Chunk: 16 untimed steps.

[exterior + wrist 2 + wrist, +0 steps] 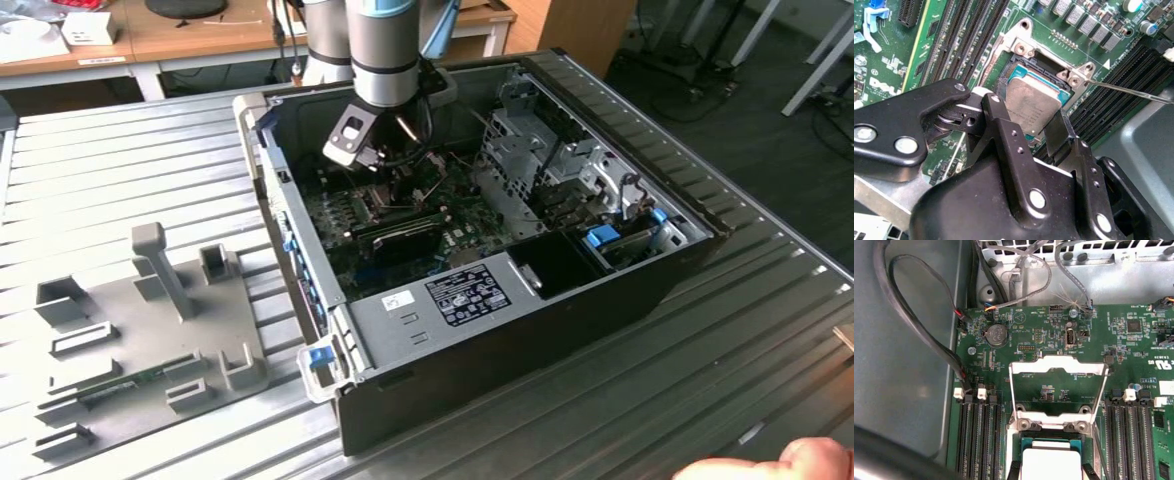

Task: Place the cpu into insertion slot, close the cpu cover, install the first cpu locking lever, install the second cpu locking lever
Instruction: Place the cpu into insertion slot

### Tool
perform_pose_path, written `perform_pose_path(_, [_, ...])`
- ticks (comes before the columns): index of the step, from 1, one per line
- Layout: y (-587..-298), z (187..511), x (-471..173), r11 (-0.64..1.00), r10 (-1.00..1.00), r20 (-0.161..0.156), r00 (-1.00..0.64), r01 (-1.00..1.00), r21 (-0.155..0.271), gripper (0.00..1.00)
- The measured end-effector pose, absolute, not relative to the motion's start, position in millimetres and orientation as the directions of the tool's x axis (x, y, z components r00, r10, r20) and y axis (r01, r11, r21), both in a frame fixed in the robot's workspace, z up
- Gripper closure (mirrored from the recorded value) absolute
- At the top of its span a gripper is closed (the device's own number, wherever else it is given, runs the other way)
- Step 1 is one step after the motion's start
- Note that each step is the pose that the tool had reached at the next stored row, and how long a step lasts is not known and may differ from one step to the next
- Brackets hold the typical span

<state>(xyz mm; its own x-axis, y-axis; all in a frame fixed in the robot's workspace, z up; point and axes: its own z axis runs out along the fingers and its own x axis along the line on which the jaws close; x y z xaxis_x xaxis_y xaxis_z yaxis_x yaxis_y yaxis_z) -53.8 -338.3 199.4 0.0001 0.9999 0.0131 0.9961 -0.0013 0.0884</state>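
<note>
In both wrist views the cpu, a small square chip with a dull grey top, sits between my gripper's two black fingers. My gripper is shut on its edges. The chip lies at the insertion slot, whose silver rim shows beside it; I cannot tell whether it is fully seated. The cpu cover, a silver frame with a window, stands swung open behind the slot. A thin metal lever sticks out from the slot's corner. In the exterior view my gripper is down inside the computer case.
Long black memory slots flank the socket on both sides. Grey cables loop along the case wall. The open case lies on a ribbed metal table, with a grey fixture plate at the exterior view's left and a hand at its lower right.
</note>
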Motion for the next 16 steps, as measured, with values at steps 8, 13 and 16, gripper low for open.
perform_pose_path(8, [-338.3,195.7,-53.8,-0.002,1.000,0.013,0.000,0.996,0.088,0.46])
perform_pose_path(13, [-338.3,193.5,-53.8,-0.002,1.000,0.013,0.001,0.996,0.088,0.46])
perform_pose_path(16, [-338.3,193.2,-53.8,-0.002,1.000,0.013,0.001,0.996,0.088,0.46])
